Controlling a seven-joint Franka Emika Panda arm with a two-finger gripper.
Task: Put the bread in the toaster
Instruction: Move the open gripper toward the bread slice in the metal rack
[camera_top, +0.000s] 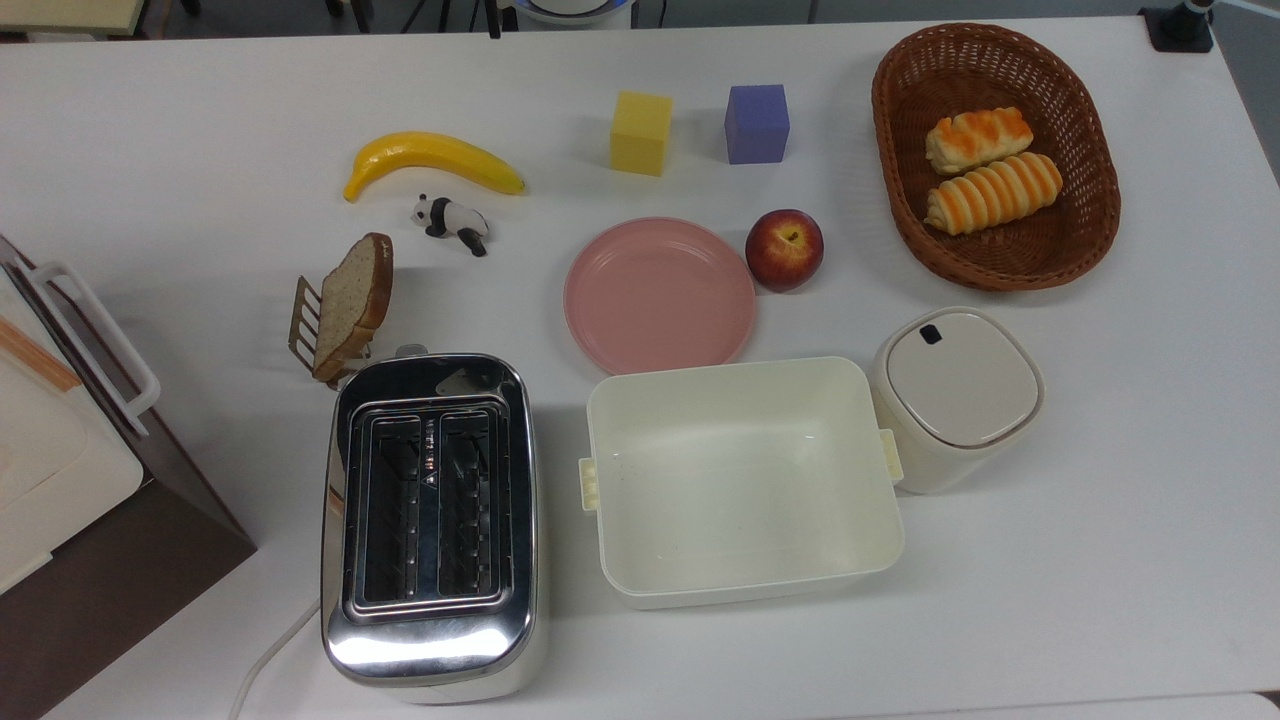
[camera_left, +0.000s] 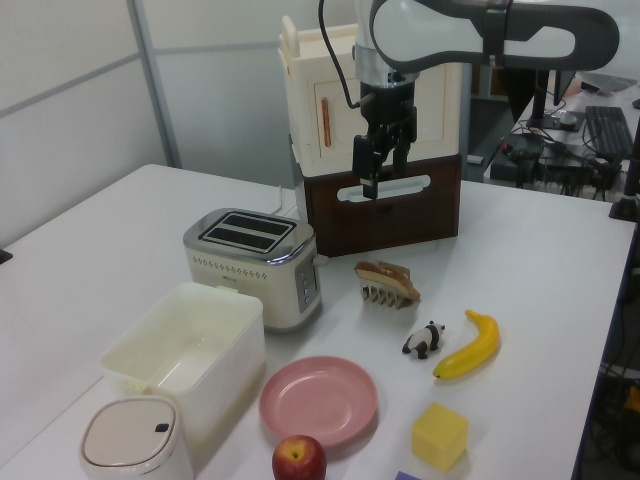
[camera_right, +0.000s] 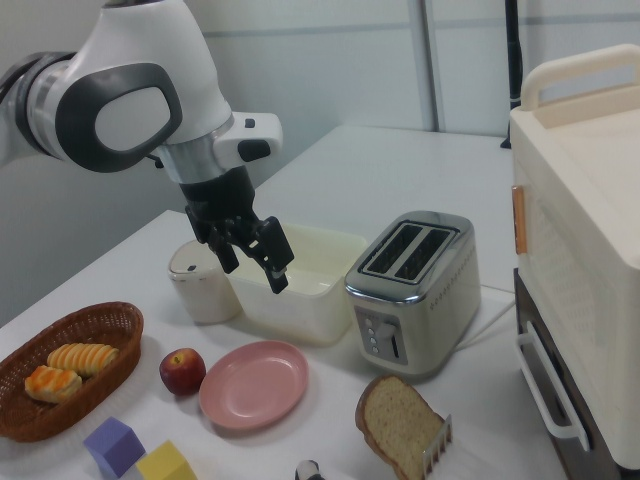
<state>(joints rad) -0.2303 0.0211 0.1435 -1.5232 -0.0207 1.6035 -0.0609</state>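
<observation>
Lab or office: white table (camera_top: 1150, 500), partition walls (camera_left: 80, 110), desk with keyboard (camera_left: 608, 120) and cables behind.

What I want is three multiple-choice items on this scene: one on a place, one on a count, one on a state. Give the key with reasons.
1. Where is the bread?
A. In a slot of the toaster
B. Leaning in a small rack beside the toaster
C. Flat on the pink plate

2. How many rolls lie in the wicker basket?
A. Two
B. One
C. Three

3. What is the state of the claw?
A. Shut on the bread
B. Shut on the apple
C. Open and empty, up above the table

Key:
1 B: the slice stands tilted against the rack's prongs, and both toaster slots are dark and empty.
2 A: two orange-striped rolls sit side by side in the basket.
3 C: in the right view its fingers stand apart with nothing between them, well above the tabletop.
</observation>
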